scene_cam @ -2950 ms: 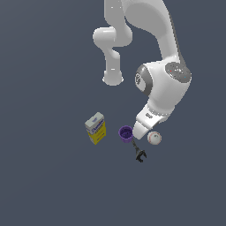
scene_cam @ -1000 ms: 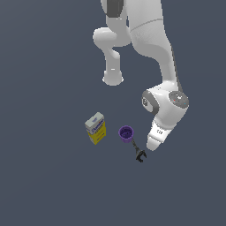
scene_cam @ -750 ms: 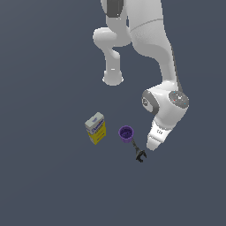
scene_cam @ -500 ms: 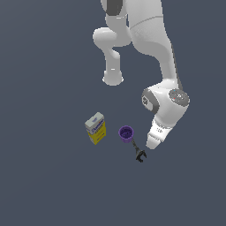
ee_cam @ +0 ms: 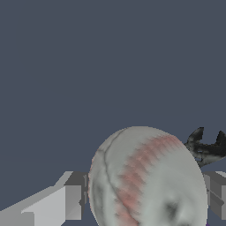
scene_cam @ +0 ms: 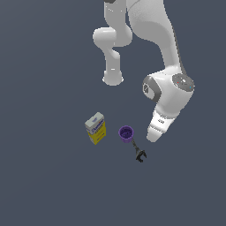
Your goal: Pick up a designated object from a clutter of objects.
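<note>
The designated object, a white ball [ee_cam: 145, 181] with red stitching, fills the wrist view between my two fingers [ee_cam: 73, 201], which press against its sides. In the exterior view the ball is hidden behind my gripper [scene_cam: 152, 137], which hangs low just to the exterior view's right of the purple cup [scene_cam: 126, 133]. My gripper [ee_cam: 145, 198] is shut on the ball. The rest of the clutter of objects is the dark clamp tool [scene_cam: 138, 152], also seen behind the ball [ee_cam: 205, 148], and the yellow-and-white carton [scene_cam: 96, 128].
The arm's white base column [scene_cam: 112, 66] stands at the back of the dark grey floor [scene_cam: 53, 185]. The cup and clamp lie within a hand's width of my gripper; the carton stands further to the exterior view's left.
Three seconds ago the ball lay uncovered beside the hand; now the hand covers it. Over the last second the wrist has risen slightly and edged toward the exterior view's right.
</note>
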### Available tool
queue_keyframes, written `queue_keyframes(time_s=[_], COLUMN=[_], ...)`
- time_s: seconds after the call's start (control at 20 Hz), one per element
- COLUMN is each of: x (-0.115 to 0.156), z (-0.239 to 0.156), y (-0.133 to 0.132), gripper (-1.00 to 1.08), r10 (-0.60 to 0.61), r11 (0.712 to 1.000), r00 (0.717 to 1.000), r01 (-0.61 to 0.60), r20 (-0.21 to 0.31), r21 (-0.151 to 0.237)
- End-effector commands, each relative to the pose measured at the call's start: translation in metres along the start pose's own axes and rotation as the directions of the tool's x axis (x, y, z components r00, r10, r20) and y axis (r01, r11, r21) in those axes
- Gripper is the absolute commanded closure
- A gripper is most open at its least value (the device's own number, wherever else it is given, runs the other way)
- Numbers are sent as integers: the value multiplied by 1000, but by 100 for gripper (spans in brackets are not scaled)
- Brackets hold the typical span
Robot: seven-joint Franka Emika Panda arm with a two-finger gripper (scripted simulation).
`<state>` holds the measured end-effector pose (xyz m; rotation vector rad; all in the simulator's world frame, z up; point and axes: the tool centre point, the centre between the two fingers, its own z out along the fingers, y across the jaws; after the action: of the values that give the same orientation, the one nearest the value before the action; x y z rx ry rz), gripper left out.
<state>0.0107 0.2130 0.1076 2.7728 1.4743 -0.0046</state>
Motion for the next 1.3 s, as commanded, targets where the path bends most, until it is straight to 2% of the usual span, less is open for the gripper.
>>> queue_keyframes(time_s=[0.0, 0.8, 1.25], x=[-4, -42, -55], z=[-22, -194, -260], y=[-1, -14, -17], gripper=[108, 108, 108], r10=[0, -2, -2], r11=[1000, 1000, 1000], r00=[1000, 1000, 1000], r01=[0, 2, 2], r20=[-2, -4, -4], r21=[-2, 1, 1])
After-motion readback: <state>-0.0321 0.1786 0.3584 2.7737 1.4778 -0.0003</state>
